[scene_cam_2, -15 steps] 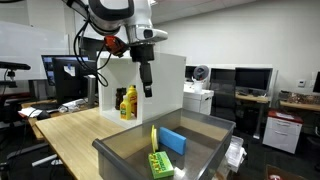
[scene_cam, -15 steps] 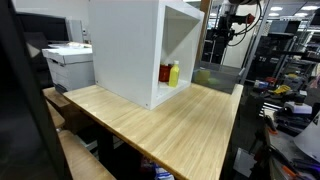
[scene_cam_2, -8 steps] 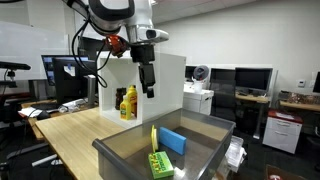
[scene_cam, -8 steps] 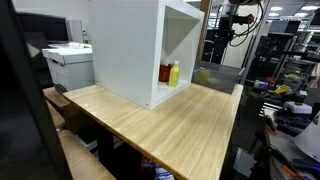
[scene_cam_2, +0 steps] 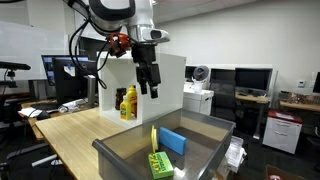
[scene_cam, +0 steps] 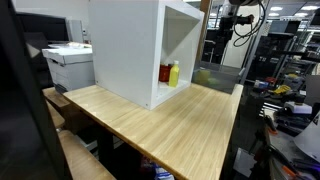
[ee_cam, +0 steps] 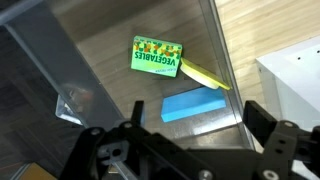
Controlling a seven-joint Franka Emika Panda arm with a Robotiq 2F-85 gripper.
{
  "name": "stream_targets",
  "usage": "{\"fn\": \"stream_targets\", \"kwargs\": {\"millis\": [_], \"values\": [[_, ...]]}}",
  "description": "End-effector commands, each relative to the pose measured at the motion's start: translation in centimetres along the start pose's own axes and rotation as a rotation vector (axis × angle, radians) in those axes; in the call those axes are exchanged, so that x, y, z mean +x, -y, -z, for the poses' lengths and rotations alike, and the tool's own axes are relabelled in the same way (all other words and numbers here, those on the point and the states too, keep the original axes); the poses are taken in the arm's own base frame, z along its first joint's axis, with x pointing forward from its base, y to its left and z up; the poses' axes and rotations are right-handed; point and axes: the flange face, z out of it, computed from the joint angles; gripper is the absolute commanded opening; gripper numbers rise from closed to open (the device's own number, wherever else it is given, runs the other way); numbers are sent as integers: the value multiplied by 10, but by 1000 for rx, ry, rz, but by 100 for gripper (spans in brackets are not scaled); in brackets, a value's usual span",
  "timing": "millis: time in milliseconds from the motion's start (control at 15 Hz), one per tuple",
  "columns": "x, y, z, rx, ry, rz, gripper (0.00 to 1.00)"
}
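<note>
Wrist view: a green box point(ee_cam: 157, 56) lies in the clear bin point(ee_cam: 105, 90), with a blue block point(ee_cam: 195, 104) at its 5 o'clock and a yellow strip point(ee_cam: 207, 77) between them, touching the box. In an exterior view the pincer point(scene_cam_2: 148, 92) hangs above the bin at its 11 o'clock, jaws wide apart, holding and touching nothing

1. Even, bright indoor light fills both exterior views; shadows are soft.
2. The white cabinet point(scene_cam: 125, 50) looks nearly washed out.
3. In the wrist view, pale glare lies on the wall of the clear bin point(ee_cam: 60, 90); the end effector point(ee_cam: 195, 125) is dark and blurred.
</note>
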Motion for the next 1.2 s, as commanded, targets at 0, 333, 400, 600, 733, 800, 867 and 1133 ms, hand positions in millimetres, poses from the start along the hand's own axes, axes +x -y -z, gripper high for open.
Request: {"fn": "stream_targets", "kwargs": {"millis": [0, 333, 400, 600, 733, 800, 867, 1133], "values": [[6, -5, -1, -13, -19, 110, 100], [7, -8, -6, -15, -18, 245, 100], [9, -16, -6, -18, -15, 279, 100], [9, -21, -10, -26, -10, 370, 100], [9, -24, -13, -29, -6, 426, 100], [9, -25, -14, -31, -3, 454, 100], [9, -25, -16, -32, 0, 485, 100], [10, -22, -22, -38, 11, 603, 100]]}}
